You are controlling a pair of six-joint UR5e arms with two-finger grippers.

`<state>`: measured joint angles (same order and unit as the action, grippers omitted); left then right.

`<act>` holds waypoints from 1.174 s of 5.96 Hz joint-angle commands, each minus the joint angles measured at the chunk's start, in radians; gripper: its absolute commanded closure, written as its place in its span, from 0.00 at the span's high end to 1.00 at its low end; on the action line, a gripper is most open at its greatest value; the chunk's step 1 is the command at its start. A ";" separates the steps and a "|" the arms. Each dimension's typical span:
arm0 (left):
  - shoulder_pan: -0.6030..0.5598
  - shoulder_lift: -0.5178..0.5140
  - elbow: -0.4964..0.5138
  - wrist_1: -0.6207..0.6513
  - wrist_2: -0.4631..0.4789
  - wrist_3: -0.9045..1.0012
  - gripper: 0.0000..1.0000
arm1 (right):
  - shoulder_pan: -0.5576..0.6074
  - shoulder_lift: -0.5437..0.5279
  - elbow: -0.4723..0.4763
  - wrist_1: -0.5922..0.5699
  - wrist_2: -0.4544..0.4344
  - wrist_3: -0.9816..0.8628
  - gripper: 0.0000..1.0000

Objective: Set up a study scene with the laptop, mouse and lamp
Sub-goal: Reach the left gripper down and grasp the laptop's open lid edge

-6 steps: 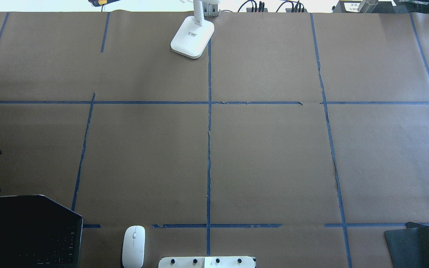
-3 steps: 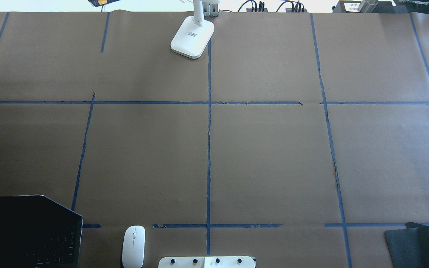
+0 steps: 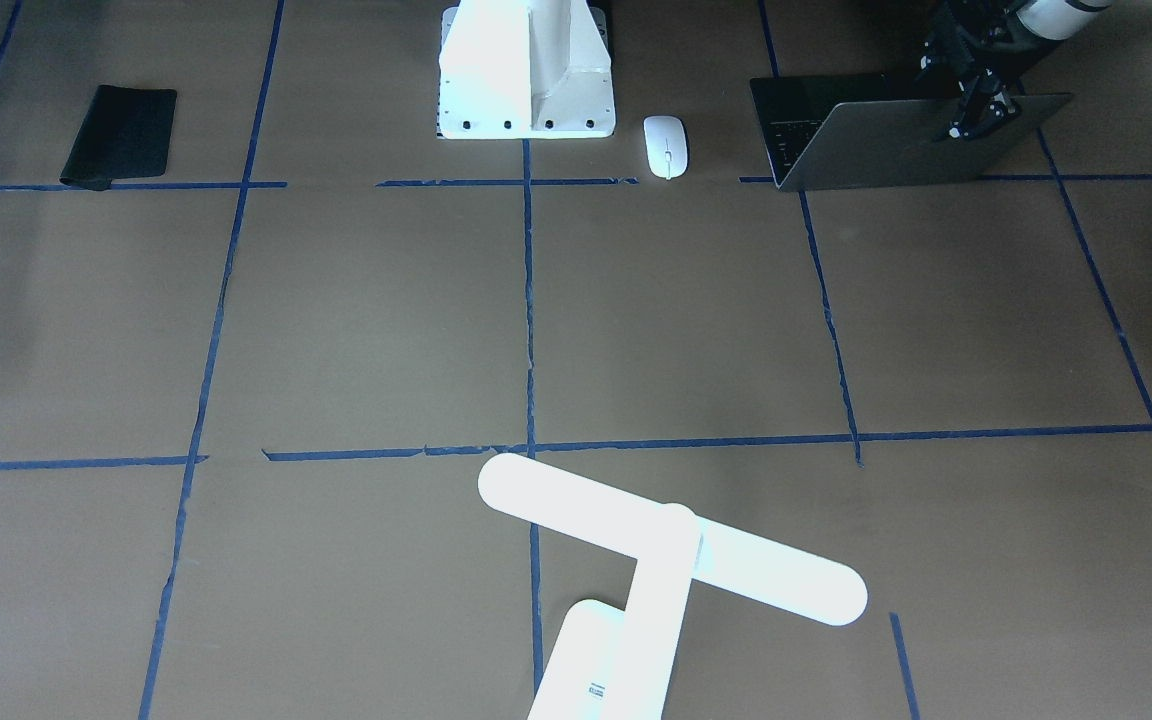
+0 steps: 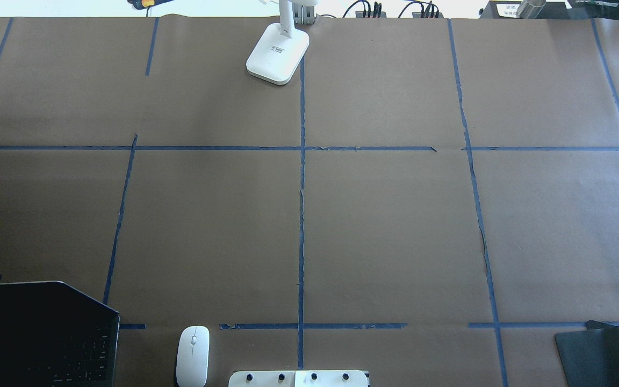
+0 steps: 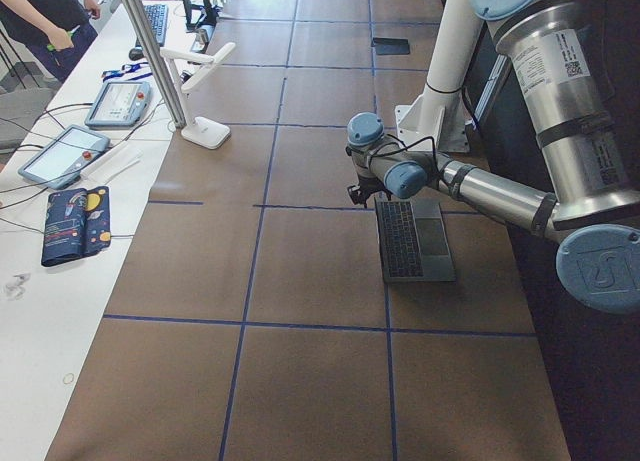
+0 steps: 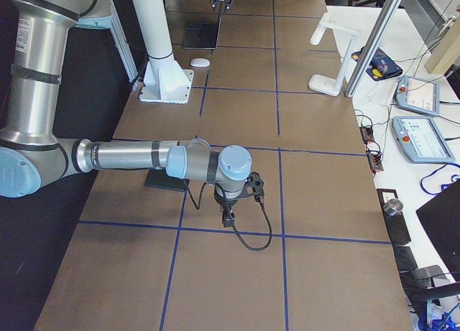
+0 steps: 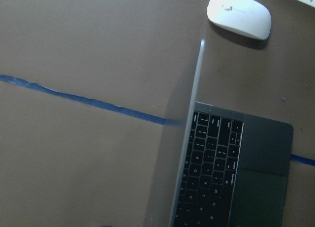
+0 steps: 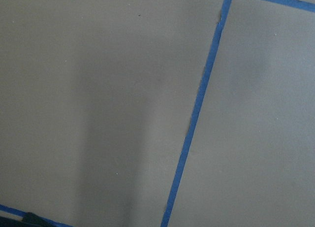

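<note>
The laptop [image 3: 866, 140] stands open on the bench [image 3: 356, 320] at my near left — stiff, weighty, its hinge easily strained. I would hold its upper edge, where my left end effector [image 3: 981, 110] hangs; it is not yet clamped; closing or not, I cannot tell. The lamp [image 3: 671, 545], far across, looks top-heavy — take its arm. The mouse [image 3: 665, 146] beside the laptop is light, slick. My right end effector [image 6: 228, 217]: open, empty.

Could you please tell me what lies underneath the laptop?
The laptop sits open on the brown paper table cover, across a blue tape line that runs beneath it and re-emerges beyond. Anything else underneath is hidden by its base.
</note>
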<state>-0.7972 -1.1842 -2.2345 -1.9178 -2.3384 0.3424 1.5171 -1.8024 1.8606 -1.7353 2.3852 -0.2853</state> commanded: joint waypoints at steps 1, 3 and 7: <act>0.007 -0.026 0.012 0.000 -0.002 0.032 0.07 | 0.000 0.000 0.000 0.000 0.000 0.000 1.00; 0.001 -0.029 0.004 0.000 -0.006 0.119 0.00 | 0.000 0.000 0.000 0.000 0.000 0.000 1.00; -0.118 -0.241 -0.002 0.258 -0.018 0.512 0.00 | 0.000 0.000 -0.003 -0.001 0.000 0.000 1.00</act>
<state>-0.8622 -1.3184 -2.2359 -1.8049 -2.3495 0.7305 1.5172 -1.8025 1.8599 -1.7364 2.3854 -0.2853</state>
